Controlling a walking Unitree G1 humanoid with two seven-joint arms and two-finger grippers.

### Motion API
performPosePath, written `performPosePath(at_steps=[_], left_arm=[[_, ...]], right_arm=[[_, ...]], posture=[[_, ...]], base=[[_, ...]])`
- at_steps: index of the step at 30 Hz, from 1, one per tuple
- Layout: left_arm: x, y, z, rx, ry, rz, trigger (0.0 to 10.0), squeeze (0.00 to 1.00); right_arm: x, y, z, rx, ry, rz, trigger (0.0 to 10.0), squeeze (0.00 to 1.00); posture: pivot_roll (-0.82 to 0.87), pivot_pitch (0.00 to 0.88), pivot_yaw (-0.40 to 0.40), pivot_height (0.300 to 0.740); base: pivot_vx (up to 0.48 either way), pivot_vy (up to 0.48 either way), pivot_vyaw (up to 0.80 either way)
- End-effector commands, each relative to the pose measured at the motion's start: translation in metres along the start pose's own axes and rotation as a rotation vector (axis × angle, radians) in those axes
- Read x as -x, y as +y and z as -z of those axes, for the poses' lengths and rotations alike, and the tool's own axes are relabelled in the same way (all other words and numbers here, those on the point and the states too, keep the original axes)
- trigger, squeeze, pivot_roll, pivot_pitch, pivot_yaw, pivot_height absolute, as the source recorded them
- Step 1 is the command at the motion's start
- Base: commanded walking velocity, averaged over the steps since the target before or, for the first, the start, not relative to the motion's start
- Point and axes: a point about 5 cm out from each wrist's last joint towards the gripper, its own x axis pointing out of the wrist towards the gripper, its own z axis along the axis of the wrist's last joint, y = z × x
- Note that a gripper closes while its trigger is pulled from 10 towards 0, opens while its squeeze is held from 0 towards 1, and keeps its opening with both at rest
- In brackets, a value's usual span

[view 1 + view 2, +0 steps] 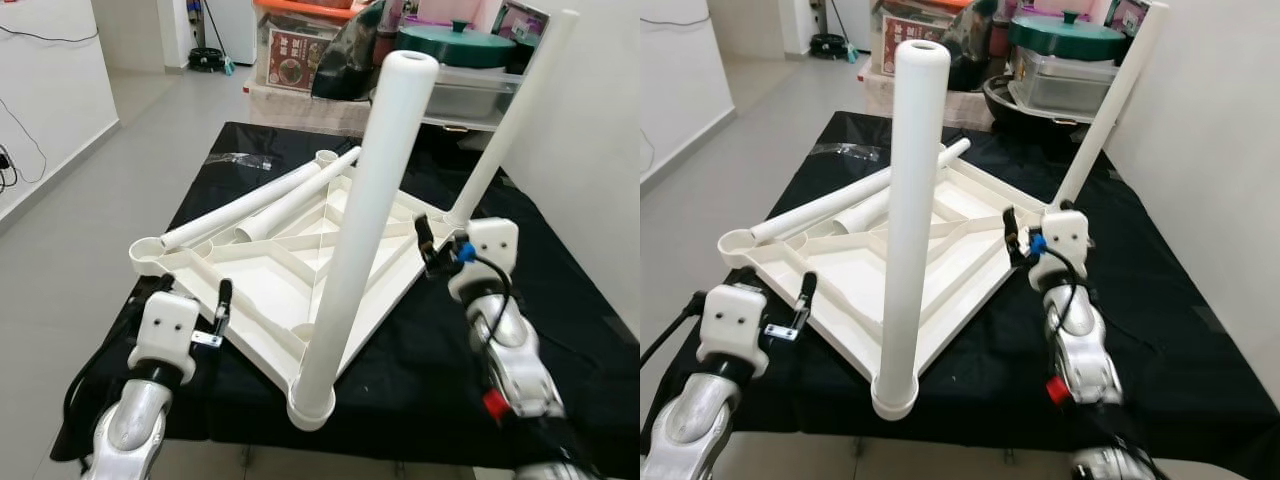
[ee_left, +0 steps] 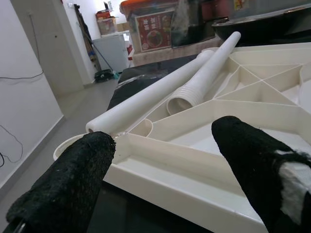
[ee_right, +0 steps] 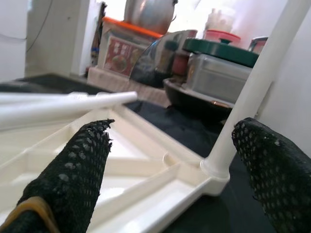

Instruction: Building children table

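Note:
A white plastic table top (image 1: 270, 285) lies upside down on a black cloth (image 1: 430, 360). One white leg (image 1: 365, 230) stands upright in its near corner socket. A second leg (image 1: 510, 120) stands in the right corner. Two loose legs (image 1: 260, 205) lie across the far left side of the top. My left gripper (image 1: 222, 305) is open at the top's near left edge, with nothing between its fingers (image 2: 63, 189). My right gripper (image 1: 428, 245) is open beside the right corner, with that leg's base (image 3: 218, 167) beyond and below its fingers (image 3: 73, 179).
Storage boxes (image 1: 300, 55), a green-lidded pot (image 1: 455, 45) and metal trays (image 1: 470, 95) crowd the area behind the table. A white wall (image 1: 600, 150) runs close on the right. Grey floor (image 1: 100, 220) lies to the left. Clear wrapping (image 1: 235, 158) lies on the cloth's far left.

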Motion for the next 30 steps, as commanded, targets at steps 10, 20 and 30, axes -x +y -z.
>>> performPosePath(at_steps=[10, 20, 30], left_arm=[[0.014, -0.003, -0.004, 0.002, 0.016, 0.009, 10.0, 0.00], [0.022, -0.004, -0.005, -0.014, 0.026, 0.025, 10.0, 0.00], [0.018, -0.006, -0.004, -0.008, 0.035, 0.042, 10.0, 0.00]], right_arm=[[0.045, 0.014, -0.007, 0.056, 0.030, -0.061, 10.0, 0.00], [0.061, 0.014, -0.009, 0.045, 0.069, 0.009, 10.0, 0.00], [0.053, 0.016, -0.008, 0.049, 0.091, 0.023, 10.0, 0.00]], posture=[[0.05, 0.000, -0.142, 0.740], [0.05, 0.000, -0.132, 0.740], [0.05, 0.000, -0.120, 0.740]], base=[[0.000, 0.000, 0.00], [0.000, 0.000, 0.00], [-0.291, 0.000, 0.00]])
